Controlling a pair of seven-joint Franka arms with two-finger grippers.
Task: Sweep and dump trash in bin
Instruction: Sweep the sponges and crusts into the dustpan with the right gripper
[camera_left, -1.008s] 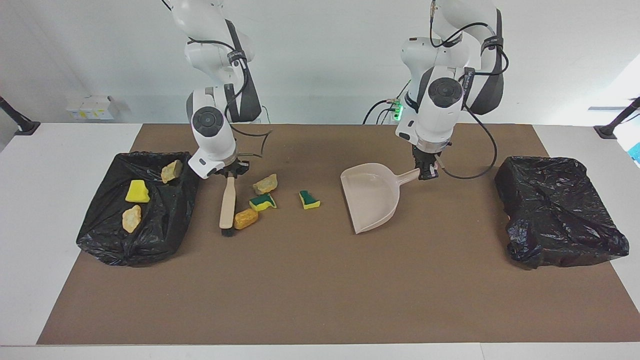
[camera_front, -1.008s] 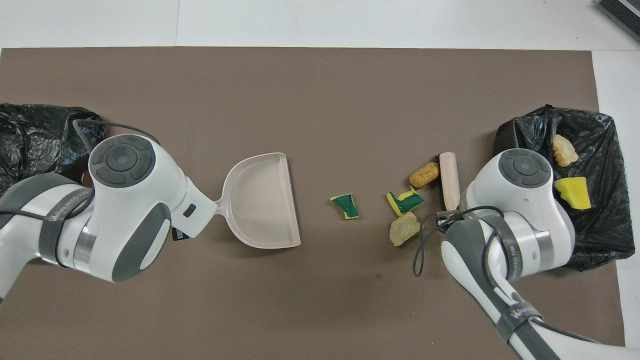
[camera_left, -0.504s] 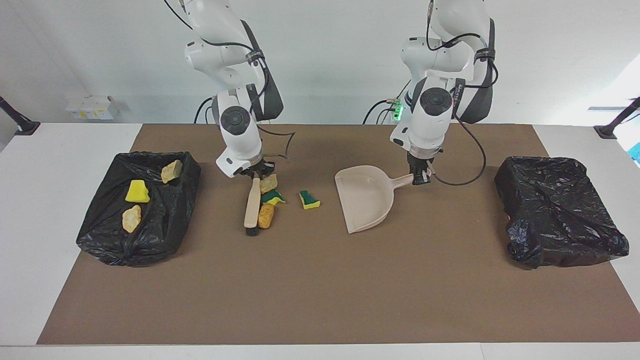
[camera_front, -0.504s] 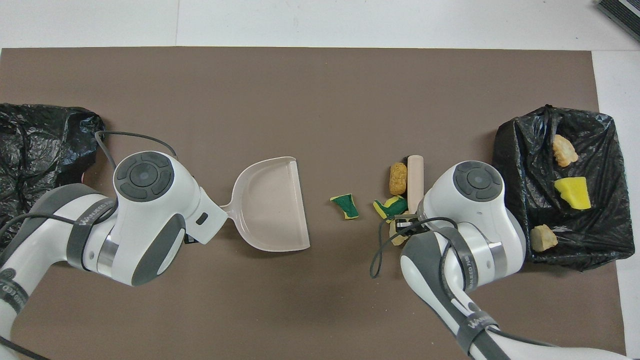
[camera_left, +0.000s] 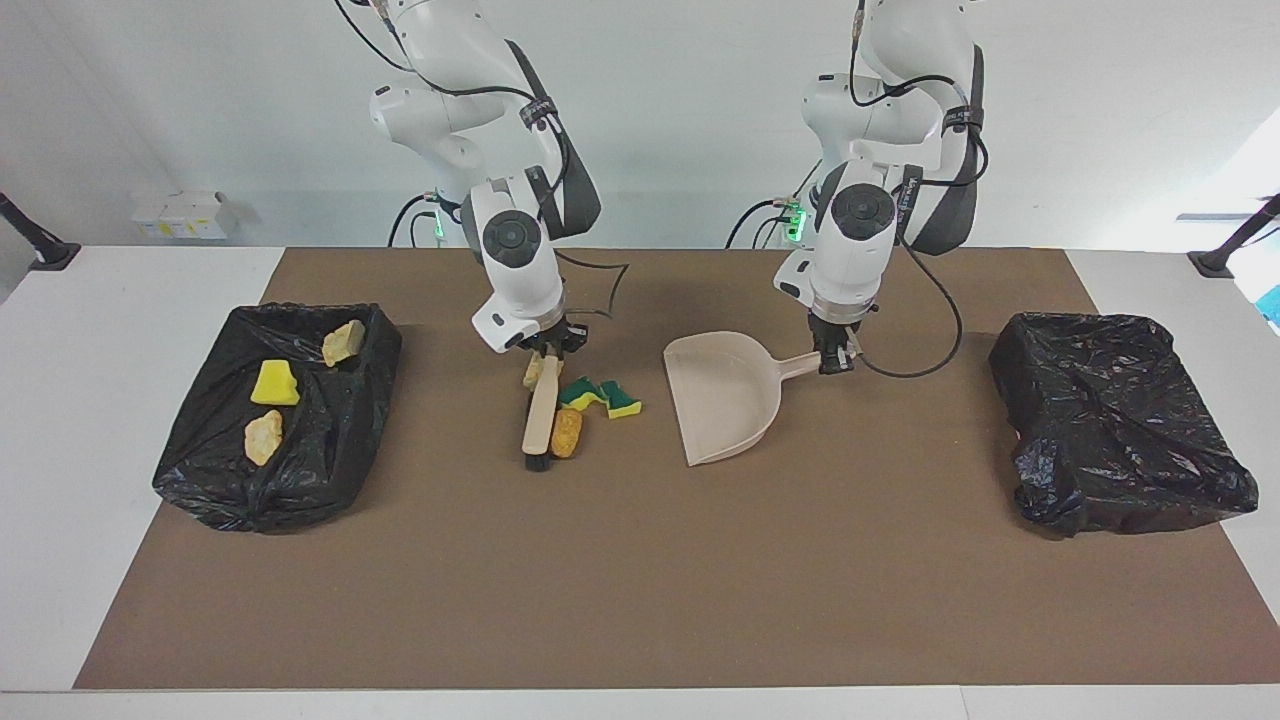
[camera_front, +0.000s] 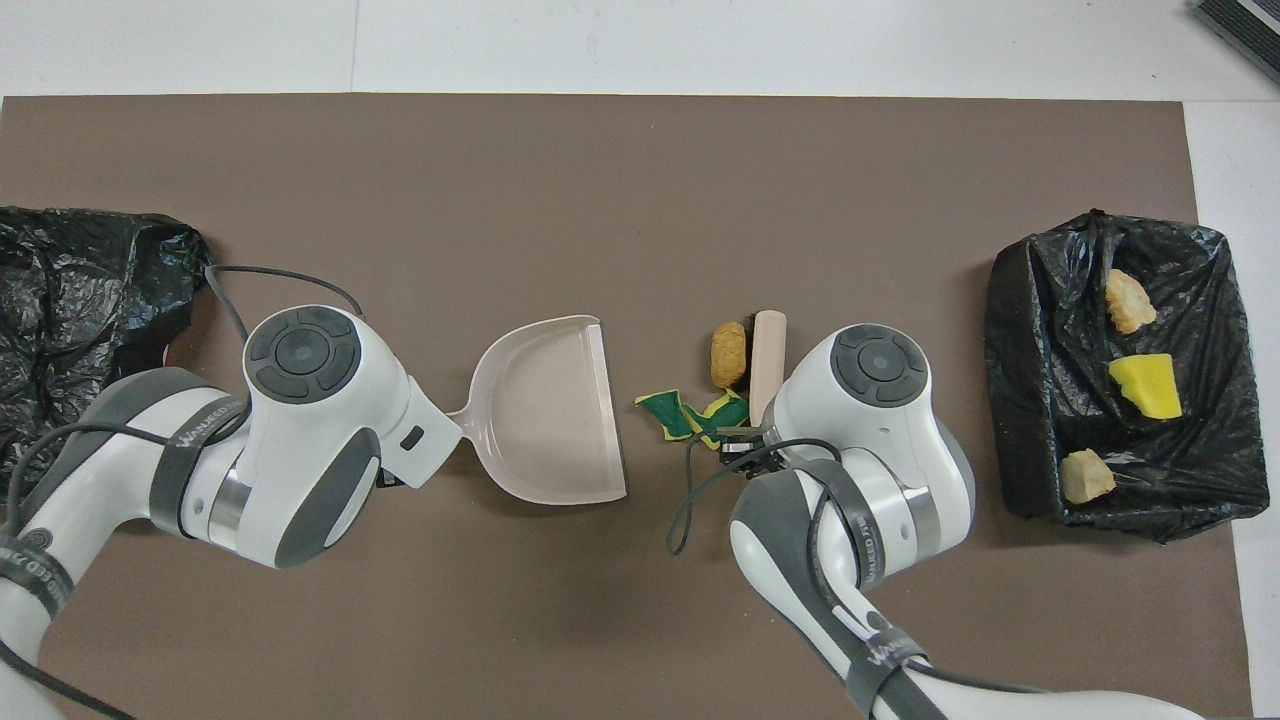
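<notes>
Trash is what I'm tracking, but I'll take the scene from the biggest thing down. My bench (camera_left: 60, 420) is white, with a flat matte brown mat (camera_left: 640, 580) over most of it. Two bins lined with crinkled, glossy black plastic sit at its ends: the bin (camera_left: 200, 470) at the right arm's end holds three scraps, a smooth yellow sponge wedge (camera_left: 273, 383) and two rough tan bread-like chunks (camera_left: 263, 438); the other bin (camera_left: 1120, 440) at the left arm's end shows only folded liner.

Near the middle lies a beige plastic dustpan (camera_left: 725, 400), scoop-shaped with a straight open lip. My left gripper (camera_left: 834, 360) is clamped on its short handle.

My right gripper (camera_left: 545, 350) is closed on a pale, slim brush (camera_left: 541, 415) whose dark bristles rest on the mat.

Four loose scraps bunch against the brush on the side facing the dustpan's lip: two jagged green-and-yellow sponge pieces (camera_left: 612, 397) touching each other, a pebbly orange-brown nugget (camera_left: 567, 433) alongside the brush, and a tan chunk (camera_left: 533, 370) partly hidden under the right gripper.
</notes>
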